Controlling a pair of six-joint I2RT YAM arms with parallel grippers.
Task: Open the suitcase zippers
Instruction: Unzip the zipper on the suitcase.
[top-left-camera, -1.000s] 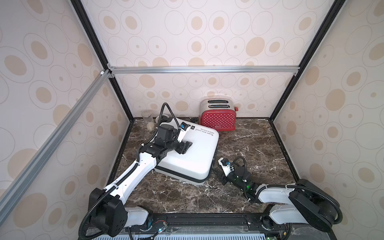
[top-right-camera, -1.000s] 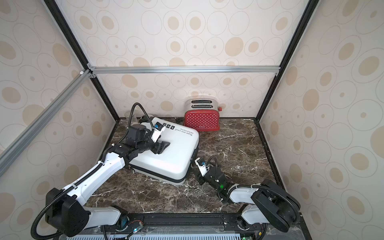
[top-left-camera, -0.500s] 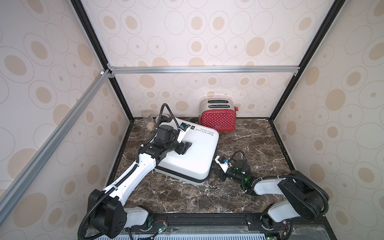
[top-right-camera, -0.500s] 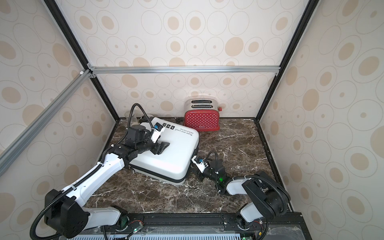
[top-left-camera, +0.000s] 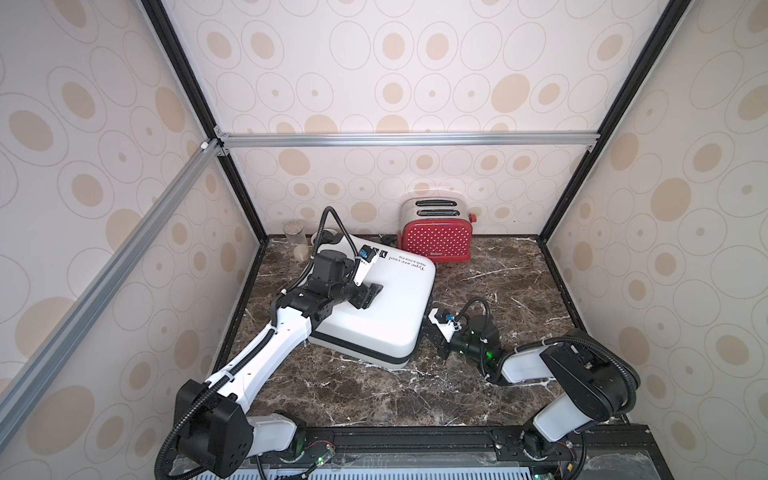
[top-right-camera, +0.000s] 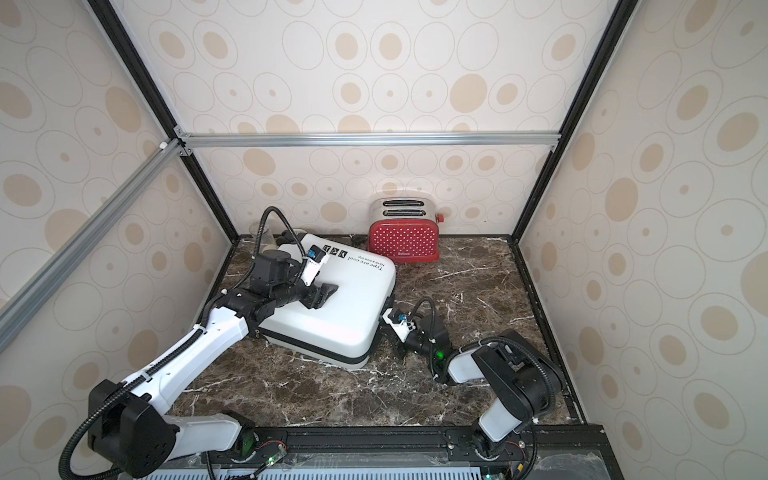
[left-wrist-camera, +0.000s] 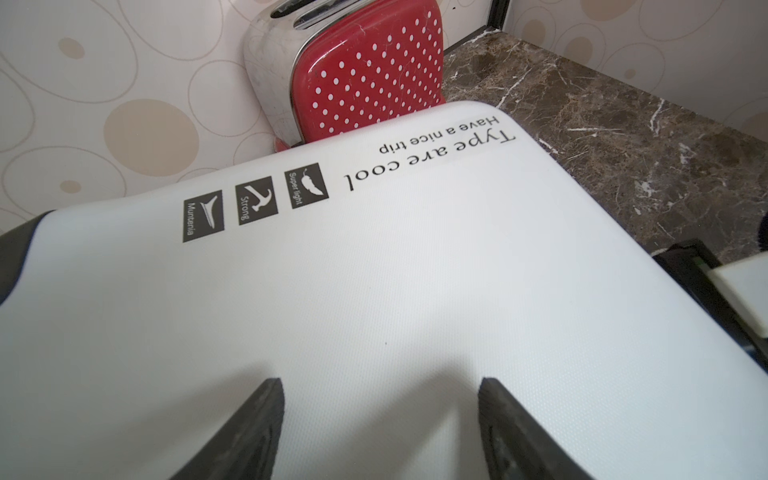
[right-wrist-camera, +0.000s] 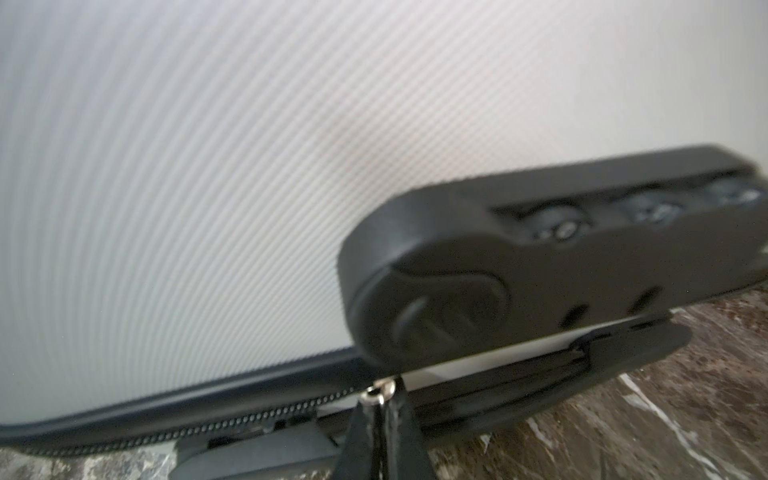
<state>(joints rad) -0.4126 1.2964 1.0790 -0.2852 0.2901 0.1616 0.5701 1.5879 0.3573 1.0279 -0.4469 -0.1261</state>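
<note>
The white suitcase (top-left-camera: 386, 320) (top-right-camera: 345, 320) lies flat on the marble table, its printed text facing up. My left gripper (top-left-camera: 365, 297) (left-wrist-camera: 380, 386) rests on the suitcase lid (left-wrist-camera: 374, 291), open, with only bare shell between its fingers. The black zippers (top-left-camera: 374, 360) (right-wrist-camera: 249, 417) run round the side seam. My right gripper (top-left-camera: 430, 330) (right-wrist-camera: 380, 405) sits low at the case's right side, shut on a small metal zipper pull (right-wrist-camera: 377, 392) just below a black combination lock (right-wrist-camera: 540, 257).
A red polka-dot toaster (top-left-camera: 434, 243) (left-wrist-camera: 365, 70) stands against the back wall behind the suitcase. A glass jar (top-left-camera: 294, 239) is in the back left corner. Patterned walls and black frame posts close in the table on three sides.
My right gripper has moved in to the suitcase's right side and its fingers have shut on the zipper pull. The left arm has stayed on the lid.
</note>
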